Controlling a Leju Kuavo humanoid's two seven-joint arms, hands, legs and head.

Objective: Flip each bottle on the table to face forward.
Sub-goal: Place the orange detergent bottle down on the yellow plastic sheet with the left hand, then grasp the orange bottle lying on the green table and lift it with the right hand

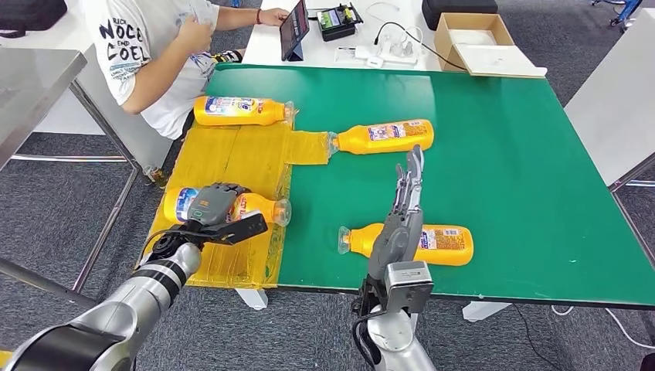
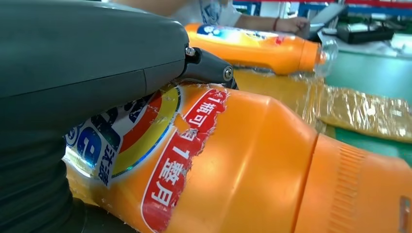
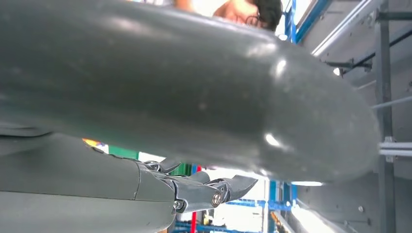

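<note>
1. Right hand (image 1: 405,202) is nearest the head cam: raised above the near bottle (image 1: 444,245), fingers (image 1: 412,171) straight and stretched fwd, spread, holding nothing. Right wrist view confirms nothing in the palm.
2. Near bottle lies on its side on the green bench (image 1: 525,154), cap pointing toward the robot's left, partly hidden behind the right forearm. Not touched, as far as I can tell.
3. Left hand (image 1: 215,206) wraps the left-front bottle (image 1: 259,207) from above; this bottle lies on the yellow taped sheet (image 1: 232,158) at the bench's left side. Left wrist view shows fingers (image 2: 209,68) pressed over its label (image 2: 145,131), so it's gripped.
4. Step in hand, my read: left-front bottle is being taken for its turn. Label w/ red banner looks up and sideways here, so whether it's already front-facing I can't say.
5. Two more bottles further back: one on the sheet near a seated person (image 1: 147,54), the far-left bottle (image 1: 239,110); one mid-bench, the middle bottle (image 1: 386,137), just beyond the right fingertips.
6. Next move prob. needs: firm hold, roll about the long axis, set down flat w/o sliding off the sheet. Right hand then free to drop onto the near bottle.
7. Risk: smooth plastic body may slip while rolling.
</note>
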